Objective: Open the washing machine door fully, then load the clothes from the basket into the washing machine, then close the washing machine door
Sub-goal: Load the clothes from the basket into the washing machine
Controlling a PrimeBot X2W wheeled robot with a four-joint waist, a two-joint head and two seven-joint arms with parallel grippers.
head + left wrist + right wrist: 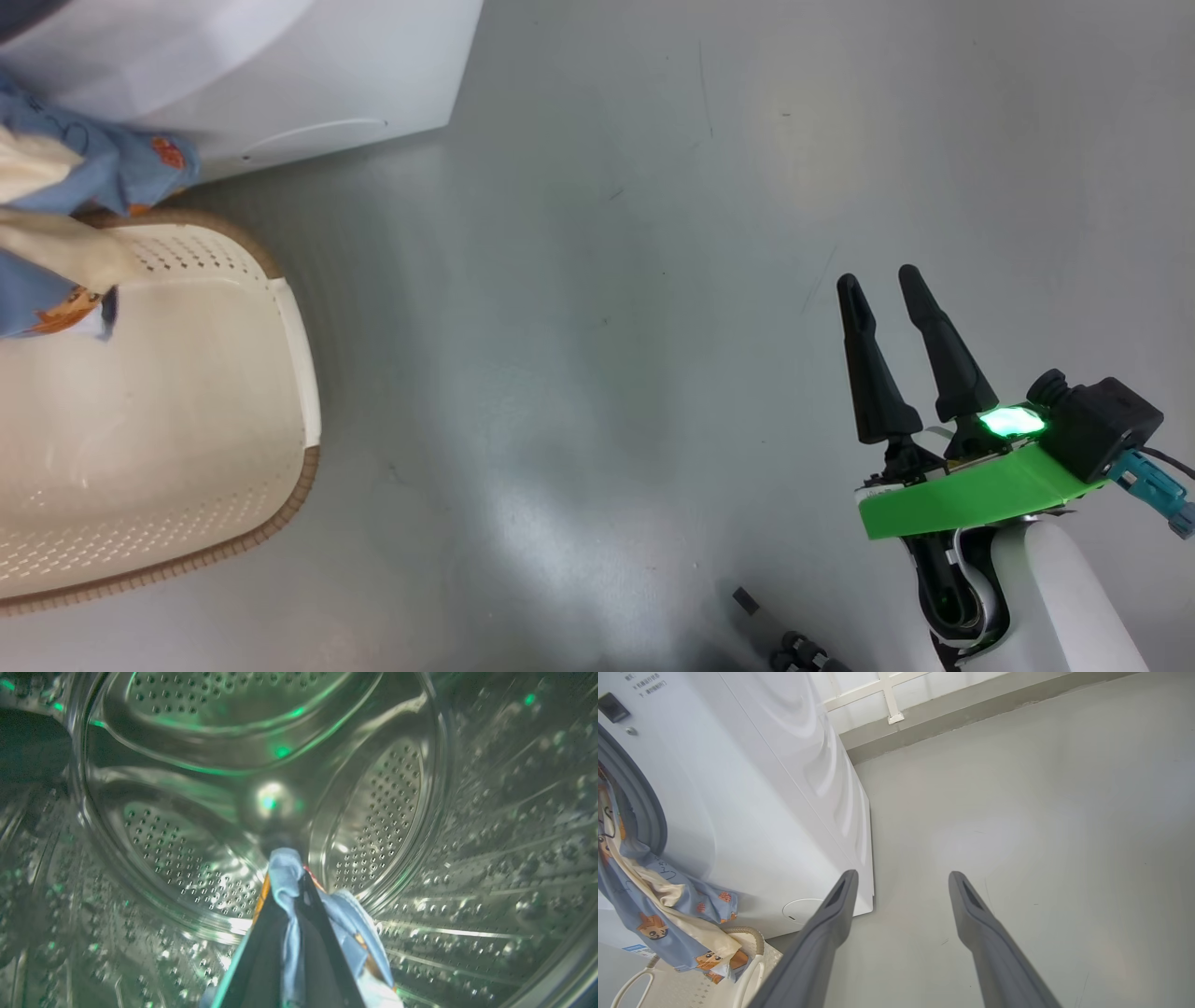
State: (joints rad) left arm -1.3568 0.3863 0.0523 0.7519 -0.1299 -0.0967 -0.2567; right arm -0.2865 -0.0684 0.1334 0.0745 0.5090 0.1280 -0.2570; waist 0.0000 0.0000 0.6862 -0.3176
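Pinched by the closed fingers of the left gripper (288, 877), the clothes (348, 926) are held inside the drum (378, 812) of the washing machine (761, 788). Soft and limp, they are judged best taken at a bunched fold. The right gripper (878, 277) is spread, empty.

Bare grey floor (597, 327), white panelled wall (934, 683) behind.

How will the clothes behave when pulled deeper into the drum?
Probably floppy: the clothes drape limply from the grey gasket down to the basket. Likely light, since the left gripper pinches just a fold. The trailing tail may snag on the gasket.
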